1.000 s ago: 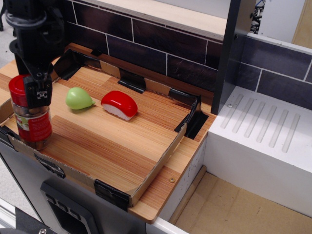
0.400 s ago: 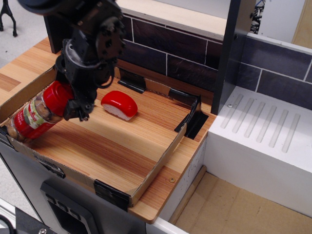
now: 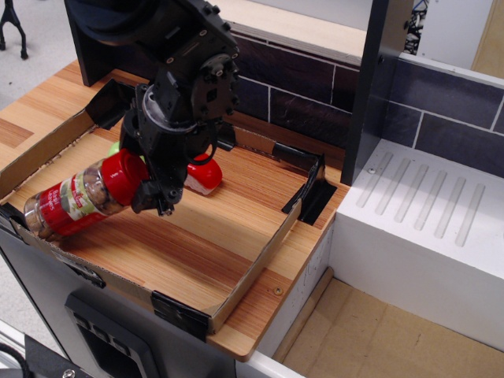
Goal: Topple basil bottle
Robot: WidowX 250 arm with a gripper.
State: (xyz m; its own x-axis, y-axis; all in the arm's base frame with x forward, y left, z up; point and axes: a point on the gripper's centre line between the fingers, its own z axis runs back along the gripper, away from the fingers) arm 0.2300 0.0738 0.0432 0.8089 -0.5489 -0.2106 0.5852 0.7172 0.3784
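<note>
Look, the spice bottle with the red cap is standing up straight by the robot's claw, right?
Not quite. The basil bottle is tipped far over, its red cap at the gripper and its base low toward the tray's left wall, as observation.image shows.

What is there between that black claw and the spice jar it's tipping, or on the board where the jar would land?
Nothing visible. The gripper is right at the basil bottle's red cap, whose jar leans steeply. The wooden tray beneath it looks bare. The red-and-white toy lies behind the arm, away from the bottle.
</note>
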